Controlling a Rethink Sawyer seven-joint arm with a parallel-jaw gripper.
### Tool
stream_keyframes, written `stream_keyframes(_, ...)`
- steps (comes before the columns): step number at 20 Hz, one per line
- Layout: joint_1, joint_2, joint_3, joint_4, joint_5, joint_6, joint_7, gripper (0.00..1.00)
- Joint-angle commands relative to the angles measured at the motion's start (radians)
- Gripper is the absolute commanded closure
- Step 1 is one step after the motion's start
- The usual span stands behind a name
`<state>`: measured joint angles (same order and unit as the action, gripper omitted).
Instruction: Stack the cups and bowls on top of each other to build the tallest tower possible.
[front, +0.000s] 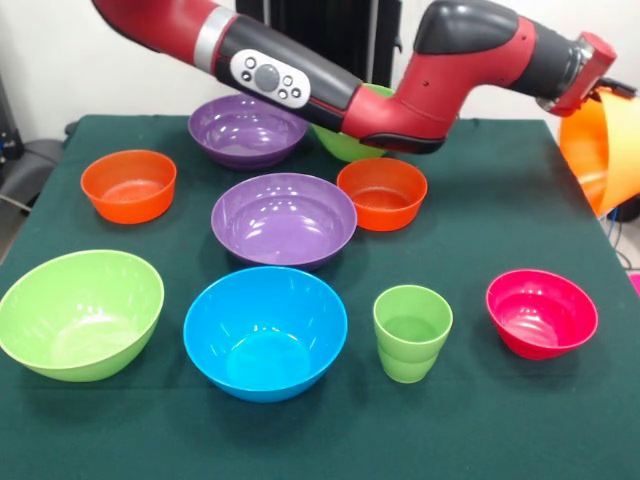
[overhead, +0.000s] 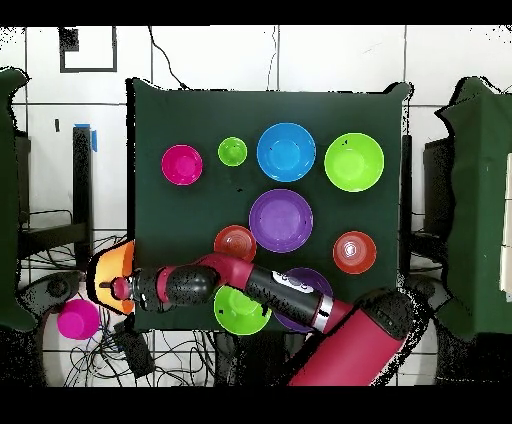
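Observation:
My gripper (front: 608, 92) is past the table's right edge in the front view, shut on the rim of the large orange bowl (front: 605, 150), which hangs tilted in the air. In the overhead view the gripper (overhead: 113, 290) and the orange bowl (overhead: 108, 270) are off the table's left edge. The light-green cup (front: 412, 330) stands upright at the front, between the blue bowl (front: 265, 330) and the pink-red bowl (front: 541, 312). A lime green bowl (front: 80, 312) sits at the front left. All the bowls on the table stand singly.
On the dark green table (front: 500, 430) there are also two purple bowls (front: 283, 218) (front: 247, 130), two orange-red bowls (front: 128, 184) (front: 382, 192) and a second lime green bowl (front: 345, 145) partly behind the arm. A pink round object (overhead: 77, 318) lies off the table.

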<state>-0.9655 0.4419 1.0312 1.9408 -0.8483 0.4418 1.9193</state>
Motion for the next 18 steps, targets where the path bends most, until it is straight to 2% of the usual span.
stream_keyframes(1, -0.048, -0.016, -0.024, -0.195, 0.073, 0.248, -0.464, 1.00)
stream_keyframes(9, -0.069, -0.009, -0.030, -0.267, 0.102, 0.346, -0.603, 1.00)
stream_keyframes(18, -0.066, -0.063, -0.051, -0.281, 0.167, 0.409, -0.640, 1.00)
